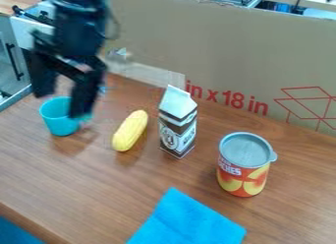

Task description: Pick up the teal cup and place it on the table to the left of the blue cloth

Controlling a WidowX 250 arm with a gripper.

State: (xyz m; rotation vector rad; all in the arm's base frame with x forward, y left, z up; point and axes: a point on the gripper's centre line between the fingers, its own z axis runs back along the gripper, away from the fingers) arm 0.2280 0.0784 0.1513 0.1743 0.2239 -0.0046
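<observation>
1. The black gripper [64, 88] hangs at the left of the view, over and beside the turquoise cup [55, 121]. Its two fingers stand apart, so the pincer is open, with nothing held between them. One finger overlaps the cup's rim in the view; whether they touch cannot be told.
2. The cup stands upright on the wooden table [98, 189], apart from the yellow corn cob [131, 131], which lies on its side between the cup and the brown-and-white gable-top carton [177, 125].
3. The carton stands upright. Well apart from the cup are the red-and-yellow food can [244, 164], upright with a grey lid, and the blue cloth [187, 221], spread flat at the near edge of the view. A cardboard panel [230, 51] rises behind.
4. As for progress, the gripper is in place near the cup, but no grip is made and nothing is lifted. Closing on the cup and raising it both appear undone; whether it has already been handled and released cannot be judged.
</observation>
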